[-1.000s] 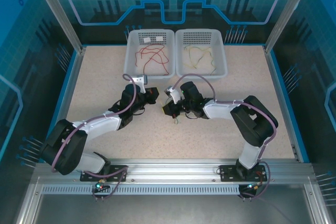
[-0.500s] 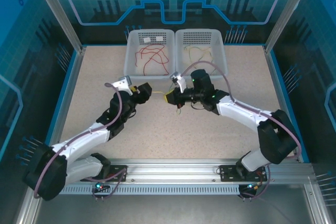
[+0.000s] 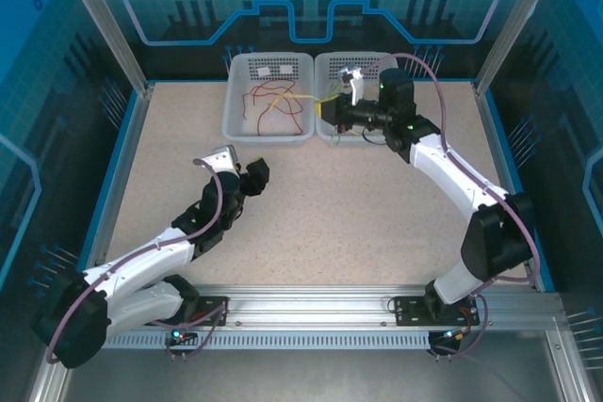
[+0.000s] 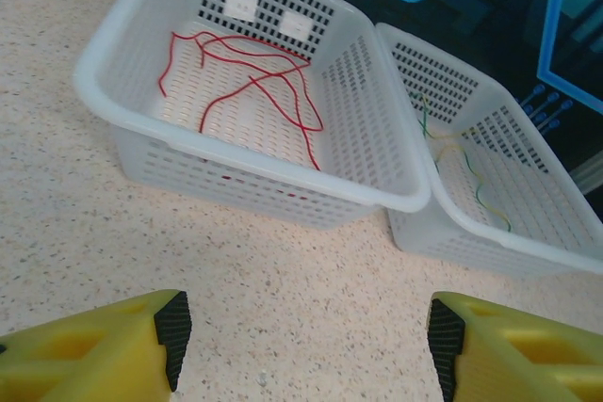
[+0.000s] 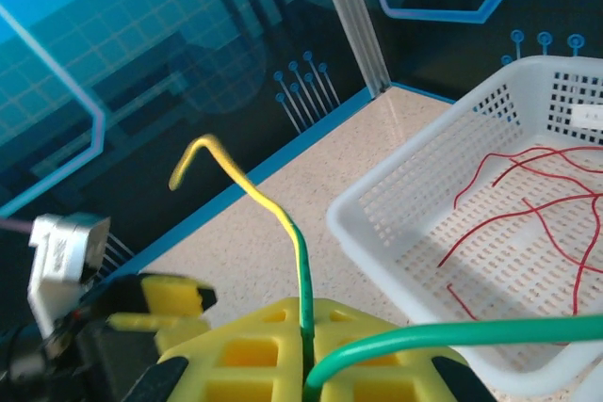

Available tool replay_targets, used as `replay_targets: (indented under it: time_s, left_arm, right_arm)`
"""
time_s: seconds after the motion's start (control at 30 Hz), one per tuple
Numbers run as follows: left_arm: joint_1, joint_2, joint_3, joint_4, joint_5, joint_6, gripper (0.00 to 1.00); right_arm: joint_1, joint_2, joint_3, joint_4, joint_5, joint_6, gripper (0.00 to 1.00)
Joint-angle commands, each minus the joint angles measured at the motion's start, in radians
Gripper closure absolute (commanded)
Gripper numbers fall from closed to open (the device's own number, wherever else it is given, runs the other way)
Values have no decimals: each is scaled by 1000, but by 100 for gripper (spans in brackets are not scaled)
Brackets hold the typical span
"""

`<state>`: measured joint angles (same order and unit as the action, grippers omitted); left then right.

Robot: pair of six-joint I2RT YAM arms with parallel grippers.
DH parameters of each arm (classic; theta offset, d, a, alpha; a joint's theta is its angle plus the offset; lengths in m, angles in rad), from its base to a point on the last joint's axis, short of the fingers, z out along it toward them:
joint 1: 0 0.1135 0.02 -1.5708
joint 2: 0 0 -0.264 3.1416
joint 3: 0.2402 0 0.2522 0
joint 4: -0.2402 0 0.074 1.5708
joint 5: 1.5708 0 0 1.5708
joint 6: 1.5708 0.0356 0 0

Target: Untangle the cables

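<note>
My right gripper (image 3: 332,108) hovers over the gap between the two white baskets, shut on a green cable with a yellow end (image 5: 298,249) that sticks up from its closed fingers (image 5: 306,364). The yellow end (image 3: 285,96) reaches out above the left basket (image 3: 264,132). Red cables (image 4: 252,84) lie loose inside that left basket. The right basket (image 4: 509,242) holds thin yellow and green cables (image 4: 468,165). My left gripper (image 3: 252,176) is well above the table in front of the left basket, open, with bare table between its fingers (image 4: 306,345).
The baskets stand side by side against the back edge of the table. A blue rim (image 3: 118,171) borders the table, with metal frame posts (image 3: 104,21) at the back corners. Speckled tabletop (image 3: 349,204) spreads between the two arms.
My right gripper has carried the green-yellow cable from the table's middle up and back to the baskets. My left gripper has opened, let go and drawn back to the left.
</note>
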<state>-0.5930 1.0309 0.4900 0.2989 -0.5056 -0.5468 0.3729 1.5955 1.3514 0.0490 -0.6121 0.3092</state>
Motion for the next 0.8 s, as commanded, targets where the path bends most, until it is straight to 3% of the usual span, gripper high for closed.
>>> replay_targets:
  time_s: [0.0, 0.13, 0.3, 0.47, 0.6, 0.77]
  left_arm:
    - [-16, -15, -27, 58, 23, 49, 31]
    - [-18, -3, -37, 82, 25, 44, 31]
    - [-22, -2, -13, 40, 22, 48, 31]
    - [-24, -9, 2, -11, 4, 54, 30]
    - [-25, 1, 10, -17, 6, 59, 31]
    - [-27, 32, 42, -40, 9, 61, 31]
  right_arm:
    - [-14, 59, 72, 28, 18, 70, 100]
    - [-49, 186, 197, 54, 71, 181, 100]
    - [-106, 416, 487, -105, 210, 370, 100]
    - [-104, 631, 867, -478, 542, 414, 100]
    - [-98, 837, 1185, -694, 697, 471, 100]
    - [-87, 909, 1234, -725, 839, 572, 100]
